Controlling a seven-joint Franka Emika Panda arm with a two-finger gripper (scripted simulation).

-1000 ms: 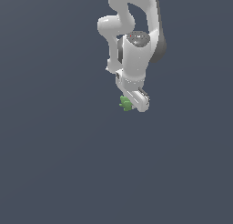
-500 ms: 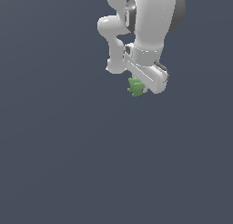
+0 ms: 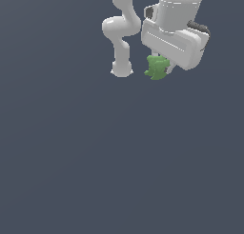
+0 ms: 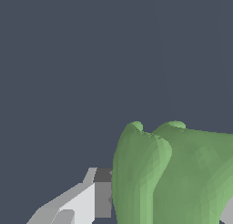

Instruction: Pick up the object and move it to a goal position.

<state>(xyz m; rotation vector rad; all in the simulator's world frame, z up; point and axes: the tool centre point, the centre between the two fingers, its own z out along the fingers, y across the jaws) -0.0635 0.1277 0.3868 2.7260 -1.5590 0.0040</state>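
Note:
The object is a small matte green lump with lobed edges. It hangs under the white hand of the arm, high in the exterior view, well above the grey floor. My gripper is shut on it; most of the fingers are hidden behind the hand and the object. In the wrist view the object fills the near corner, pressed against one grey-white finger; the other finger barely shows at the frame's edge.
The arm's white base stands on the grey floor just to the exterior view's left of the object. Plain dark grey floor spreads all around. No goal marker shows.
The arm has lifted the object and carried it toward the exterior view's right and nearer the camera; the hand looks larger now. The grip has held throughout.

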